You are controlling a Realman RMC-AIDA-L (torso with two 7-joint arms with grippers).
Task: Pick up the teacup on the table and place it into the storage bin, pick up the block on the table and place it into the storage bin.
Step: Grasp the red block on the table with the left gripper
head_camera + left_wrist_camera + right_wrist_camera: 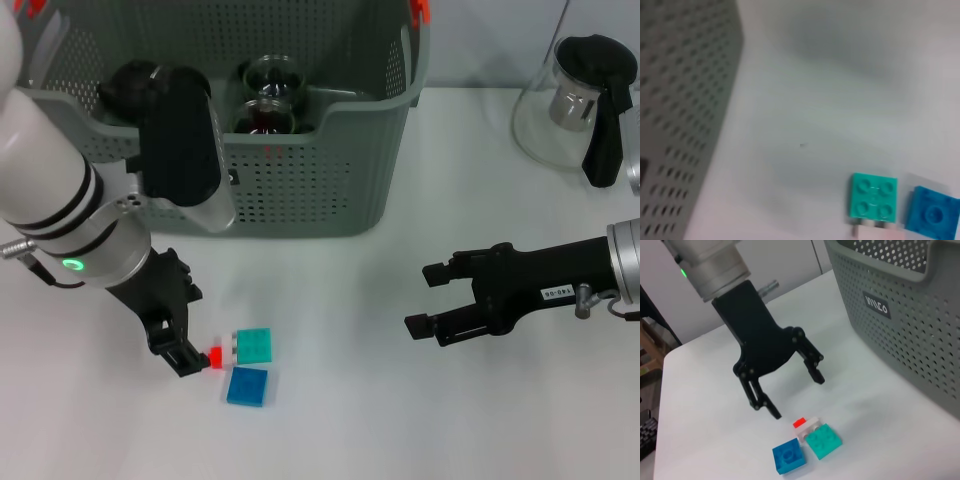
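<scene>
The blocks lie on the white table: a teal block (254, 345) (873, 196) (823, 440), a blue block (247, 386) (933, 212) (788, 456), and a small red piece (215, 356) (799, 422) on a white piece. My left gripper (195, 325) (795, 392) hovers open just left of them, touching nothing. The grey-green storage bin (330, 180) (900, 305) (680, 125) stands behind. Two glass teacups (268, 95) sit inside it. My right gripper (422, 298) hangs open and empty at the right, apart from the blocks.
A glass teapot (580, 100) with a black lid and handle stands at the back right. Bare white table (340, 400) lies between the blocks and my right gripper and in front of the bin. The bin's black label (875, 305) faces the blocks.
</scene>
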